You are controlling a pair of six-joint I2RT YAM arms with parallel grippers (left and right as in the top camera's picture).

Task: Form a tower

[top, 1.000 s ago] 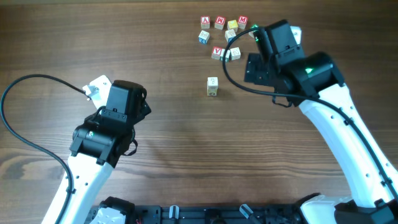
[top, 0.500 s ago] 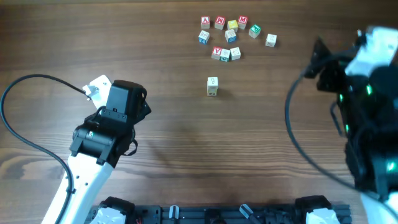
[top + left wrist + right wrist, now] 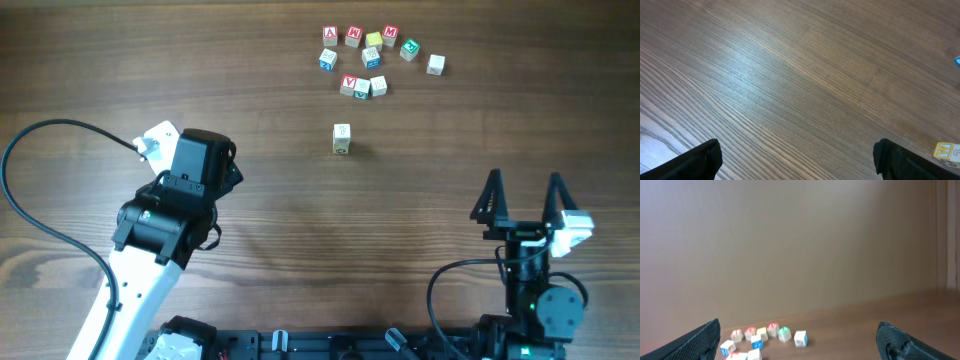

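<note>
The right arm (image 3: 528,250) has swung off the loose cubes (image 3: 371,57) and pulled back to the near right corner of the desk (image 3: 300,230) — its jaws stand wide and empty, pointing forward. The left arm (image 3: 165,215) has not stirred, its jaws wide over bare wood. The tower (image 3: 341,139) stands alone mid-desk, well apart from both — stacking looks finished or paused
</note>
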